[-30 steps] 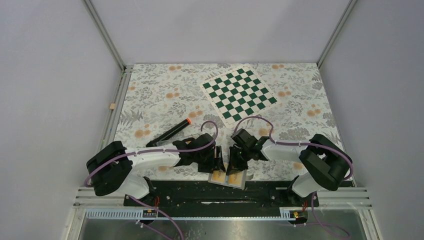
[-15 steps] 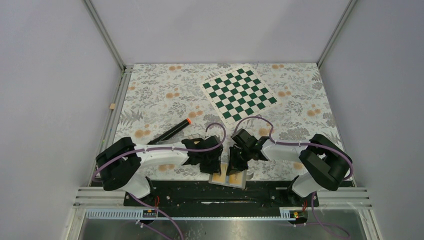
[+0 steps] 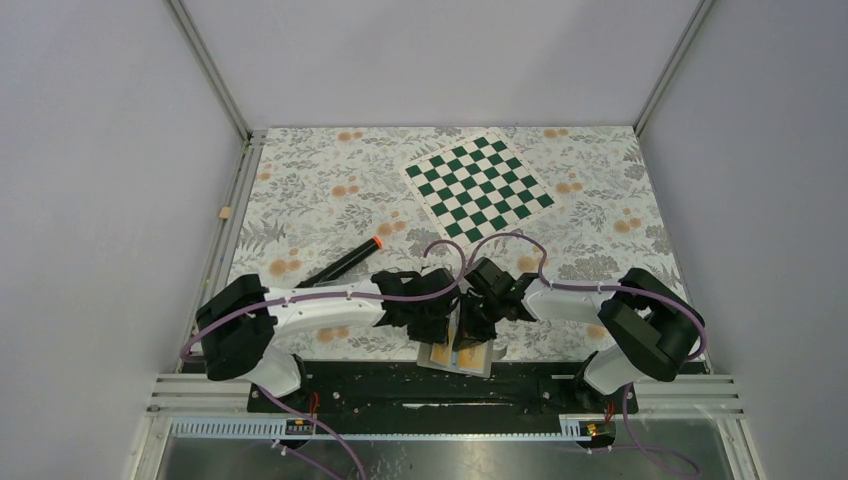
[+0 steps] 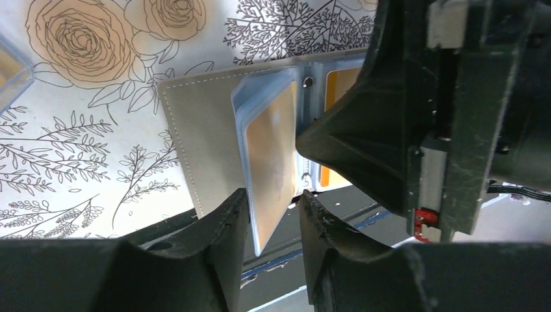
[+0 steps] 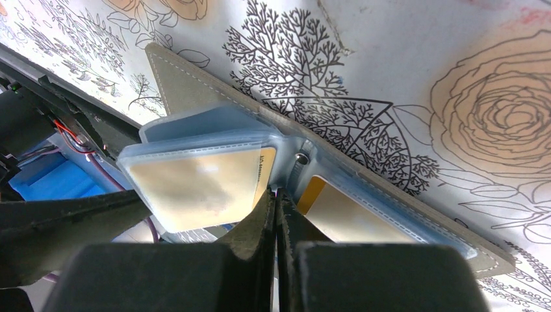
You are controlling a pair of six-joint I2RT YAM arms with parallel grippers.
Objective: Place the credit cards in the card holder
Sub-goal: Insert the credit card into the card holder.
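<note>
Holder [image 4: 201,143] open on worktop [image 4: 97,97]. Left end effector [image 4: 273,214]: narrow, straddling pocket leaf [image 4: 260,81] with card [image 4: 269,149], not visibly clamped. Right end effector [image 5: 276,201]: closed, empty, tips at holder spine.

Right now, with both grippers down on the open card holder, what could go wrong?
One: the left gripper straddles a raised pocket leaf holding a credit card; closing and pulling could drag the card holder, which lies at the near edge of the table. Two: the shut right gripper presses by the spine, very close to the left one; they could collide.
</note>
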